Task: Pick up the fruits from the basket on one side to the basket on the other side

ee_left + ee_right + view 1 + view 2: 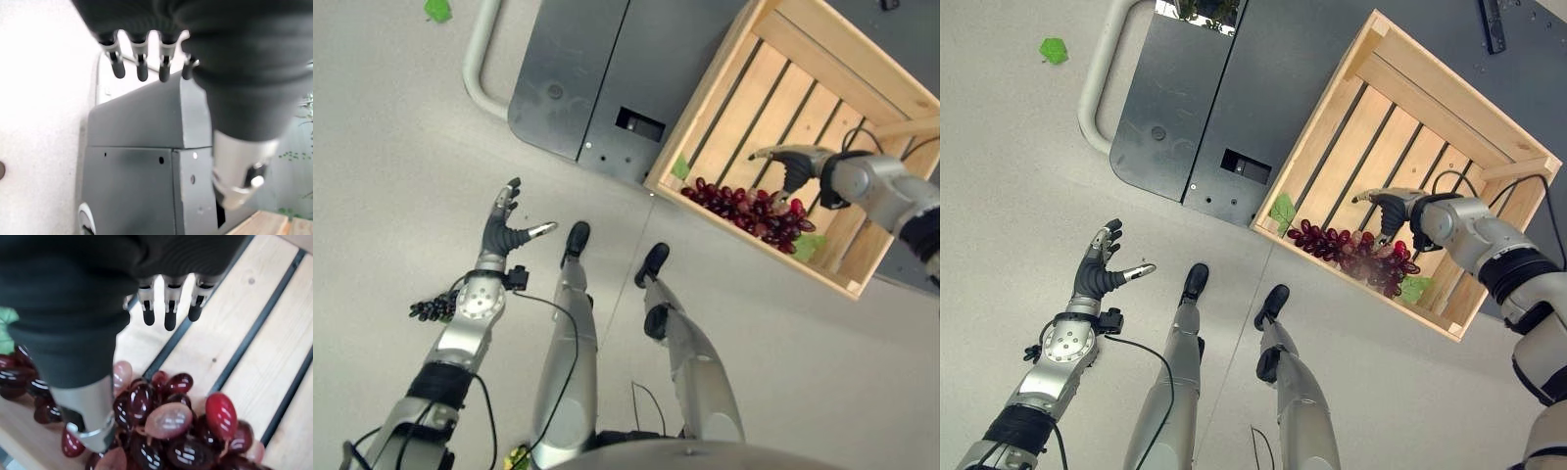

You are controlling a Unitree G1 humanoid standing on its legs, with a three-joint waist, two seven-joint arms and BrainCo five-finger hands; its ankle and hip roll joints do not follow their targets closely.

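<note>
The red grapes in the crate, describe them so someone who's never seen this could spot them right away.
Find the slatted wooden crate beside the dark grey metal base. Along its near wall lies a long bunch of red grapes, under the open right hand. Nothing else in there is glossy dark red; green leaves sit at the ends.

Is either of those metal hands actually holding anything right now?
No. The right hand hovers open over the bunch of dark red grapes in the slatted wooden crate. The left hand is open above the floor.

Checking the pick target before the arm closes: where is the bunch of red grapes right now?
The red grapes lie inside the wooden crate on the robot's right, along its near wall, directly beneath the open right hand.
</note>
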